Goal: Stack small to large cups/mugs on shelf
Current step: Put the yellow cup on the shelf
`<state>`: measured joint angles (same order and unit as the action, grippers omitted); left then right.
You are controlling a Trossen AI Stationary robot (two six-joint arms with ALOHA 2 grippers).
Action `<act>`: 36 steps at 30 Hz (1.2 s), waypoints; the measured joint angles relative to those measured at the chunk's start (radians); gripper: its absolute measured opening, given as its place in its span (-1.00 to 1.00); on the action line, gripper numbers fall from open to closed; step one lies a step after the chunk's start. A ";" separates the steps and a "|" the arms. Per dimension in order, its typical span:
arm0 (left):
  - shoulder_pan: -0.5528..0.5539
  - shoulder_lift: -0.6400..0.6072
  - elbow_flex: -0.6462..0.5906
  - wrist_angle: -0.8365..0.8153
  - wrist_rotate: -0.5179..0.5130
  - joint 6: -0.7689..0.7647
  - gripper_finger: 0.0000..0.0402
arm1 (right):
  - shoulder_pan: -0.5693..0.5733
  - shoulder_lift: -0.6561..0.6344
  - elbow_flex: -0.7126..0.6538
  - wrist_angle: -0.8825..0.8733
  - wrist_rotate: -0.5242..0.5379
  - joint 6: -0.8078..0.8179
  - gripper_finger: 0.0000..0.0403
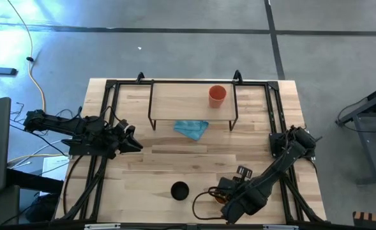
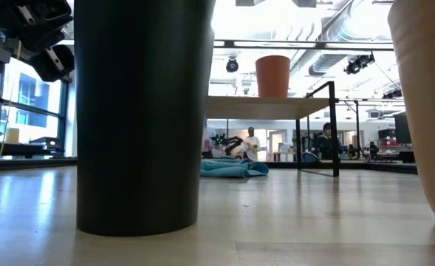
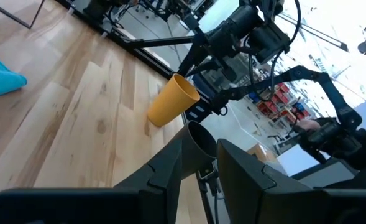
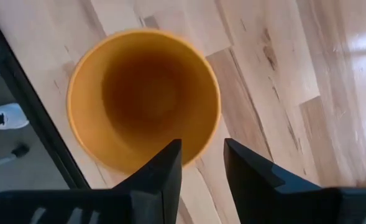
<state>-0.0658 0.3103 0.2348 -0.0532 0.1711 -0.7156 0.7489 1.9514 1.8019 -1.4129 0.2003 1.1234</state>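
The yellow-orange cup [image 4: 142, 93] stands upright, mouth up, on its base on the table near the front edge, right of the black cup [image 1: 179, 190], which also stands upright. My right gripper [image 4: 202, 155] hangs open just above the yellow-orange cup, pointing down. One finger is over the cup's inside and the other outside its rim [image 4: 201, 146]. The red-orange cup [image 1: 218, 96] stands on the shelf [image 1: 181, 96], toward its right end. My left gripper [image 1: 136, 144] waits open at the table's left, held level above the tabletop.
A light blue cloth [image 1: 191, 129] lies on the table at the shelf's front edge. Black frame rails [image 1: 105, 121] run along the table's left and right sides. Bare tabletop lies between the cups and the shelf.
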 joint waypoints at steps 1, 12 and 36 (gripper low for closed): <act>0.000 0.000 0.000 0.000 -0.002 0.006 -0.54 | 0.000 -0.002 0.000 0.002 0.006 0.000 -0.49; 0.000 0.000 0.000 0.000 -0.007 0.031 -0.54 | -0.017 -0.021 0.000 0.030 0.017 -0.026 -0.57; 0.000 0.000 0.000 0.000 -0.001 0.028 -0.54 | -0.070 -0.208 -0.229 0.247 -0.034 -0.022 -0.45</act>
<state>-0.0658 0.3099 0.2348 -0.0528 0.1702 -0.6876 0.6787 1.7431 1.5725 -1.1661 0.1658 1.1014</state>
